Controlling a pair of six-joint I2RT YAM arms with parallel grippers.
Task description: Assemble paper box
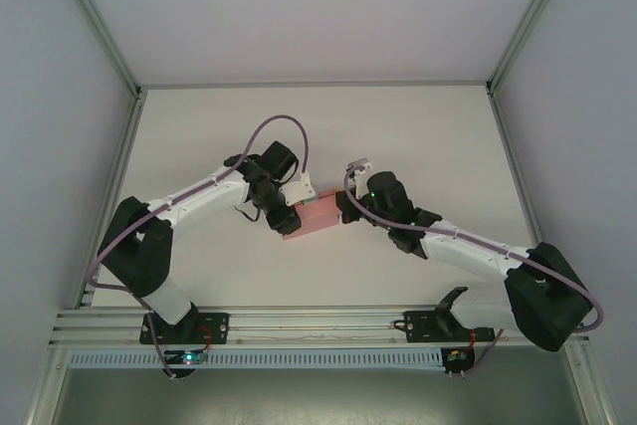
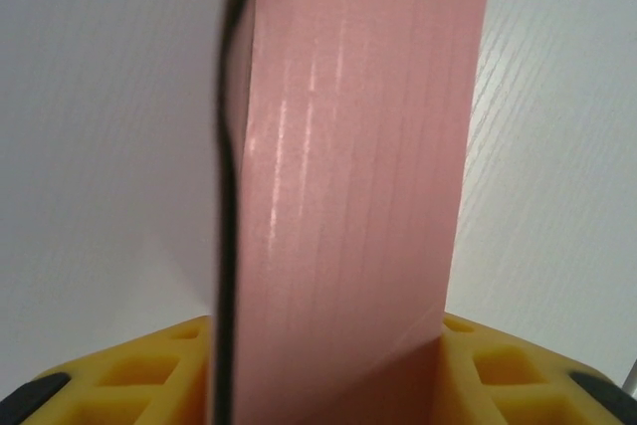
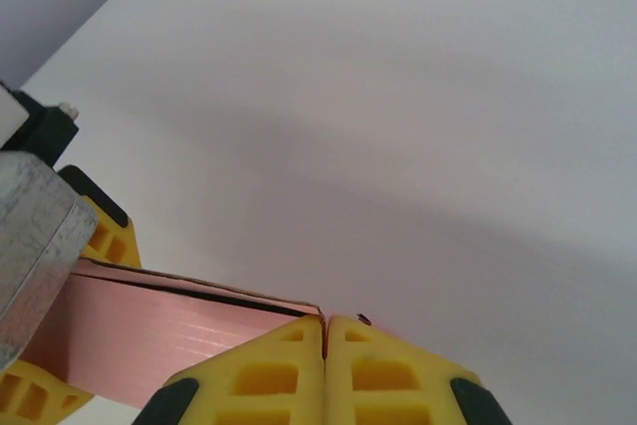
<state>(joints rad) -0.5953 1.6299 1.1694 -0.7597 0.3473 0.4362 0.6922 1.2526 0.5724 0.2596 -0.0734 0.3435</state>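
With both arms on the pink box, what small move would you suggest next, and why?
Probably fold with the right fingers: they are shut on a thin edge of the paper box, while the left fingers clamp its body, bracing it.

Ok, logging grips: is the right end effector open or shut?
Shut: the right end effector has its yellow fingers pressed together on a thin edge of the pink paper box, no gap between them.

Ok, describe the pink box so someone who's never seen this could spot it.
Start at the white table, then look at its middle. There the left pincer and right pincer grip the paper box from either side: flat pink card, unlike the black pincers and white tabletop.
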